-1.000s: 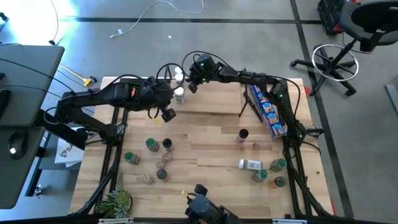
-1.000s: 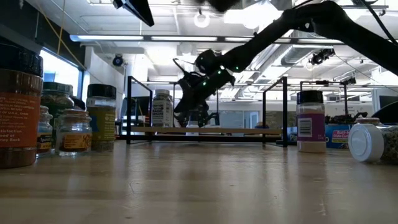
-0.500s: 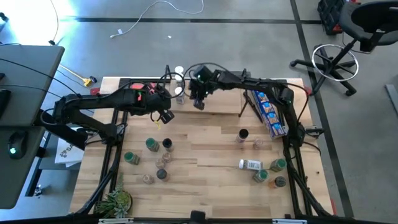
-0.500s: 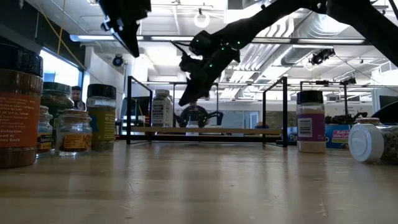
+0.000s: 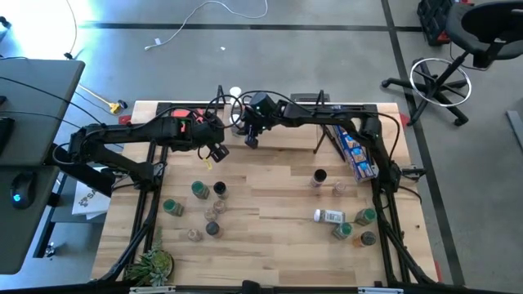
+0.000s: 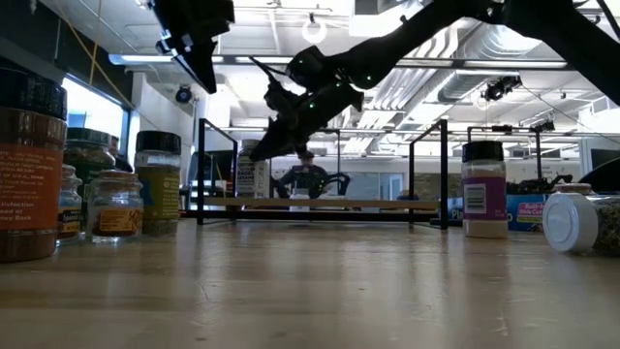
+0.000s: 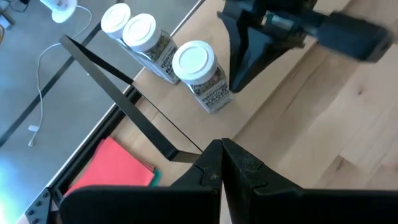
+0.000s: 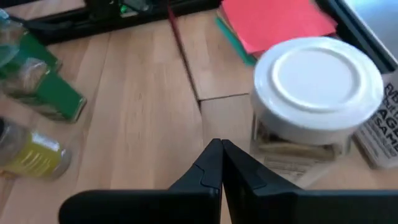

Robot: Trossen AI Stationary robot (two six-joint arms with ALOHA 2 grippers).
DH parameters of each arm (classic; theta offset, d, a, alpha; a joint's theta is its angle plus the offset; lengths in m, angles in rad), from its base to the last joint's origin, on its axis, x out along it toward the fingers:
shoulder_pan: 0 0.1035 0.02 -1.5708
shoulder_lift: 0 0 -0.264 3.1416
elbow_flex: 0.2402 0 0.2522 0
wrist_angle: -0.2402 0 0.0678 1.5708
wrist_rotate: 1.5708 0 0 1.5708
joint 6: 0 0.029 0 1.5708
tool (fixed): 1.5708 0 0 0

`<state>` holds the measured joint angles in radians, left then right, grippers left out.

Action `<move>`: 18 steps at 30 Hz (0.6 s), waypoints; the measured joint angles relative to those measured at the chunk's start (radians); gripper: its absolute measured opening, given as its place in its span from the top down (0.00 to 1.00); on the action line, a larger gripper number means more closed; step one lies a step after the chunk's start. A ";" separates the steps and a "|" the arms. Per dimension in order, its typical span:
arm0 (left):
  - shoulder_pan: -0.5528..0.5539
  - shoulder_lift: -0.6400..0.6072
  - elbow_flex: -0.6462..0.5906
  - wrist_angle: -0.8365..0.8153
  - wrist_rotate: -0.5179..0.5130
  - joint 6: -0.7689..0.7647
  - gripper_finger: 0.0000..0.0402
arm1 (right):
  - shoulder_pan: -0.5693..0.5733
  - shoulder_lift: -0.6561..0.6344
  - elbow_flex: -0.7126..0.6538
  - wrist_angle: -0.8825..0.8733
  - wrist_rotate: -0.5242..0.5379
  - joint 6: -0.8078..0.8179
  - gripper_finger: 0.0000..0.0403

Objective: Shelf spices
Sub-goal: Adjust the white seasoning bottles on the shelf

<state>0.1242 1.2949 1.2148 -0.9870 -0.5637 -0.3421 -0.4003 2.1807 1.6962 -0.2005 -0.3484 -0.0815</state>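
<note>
Leftmost, off the shelf (image 5: 278, 137) and toward the table's front-left, sits a loose bunch of spice jars (image 5: 199, 190), some w/ green lids, some dark, all standing on the bare wood table (image 5: 270, 245). Left gripper (image 5: 219, 152) hangs just off the shelf's left end, fingers pressed together, nothing between them. Beside that end lies a red card (image 7: 118, 168). On the shelf board near its left end stand three white-lidded jars (image 7: 198, 62) in a short row; in the left wrist view they're close together, the nearest one upright w/ label facing out. Right gripper (image 5: 251, 140) is over the shelf just beside those jars, fingers closed tight & empty; its wrist view shows a white lid (image 8: 318, 78) right next to the fingertips, can't tell if touching. Further right, past the shelf's right upright, a long blue packet (image 5: 353, 147) lies along the table edge. Front-right of the shelf are more jars (image 5: 319, 176), one white-lidded jar (image 5: 329, 216) lying on its side, others upright near it.
</note>
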 joint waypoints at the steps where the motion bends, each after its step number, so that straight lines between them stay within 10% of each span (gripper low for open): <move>1: 0.000 0.000 0.000 -0.001 0.000 -0.004 1.00 | -0.002 0.006 0.000 0.003 0.001 0.009 1.00; 18: -0.001 0.000 0.000 -0.002 0.002 -0.014 1.00 | -0.027 0.009 0.000 0.082 0.027 0.064 1.00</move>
<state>0.1234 1.2949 1.2144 -0.9888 -0.5613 -0.3561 -0.4274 2.1902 1.6962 -0.1184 -0.3210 -0.0178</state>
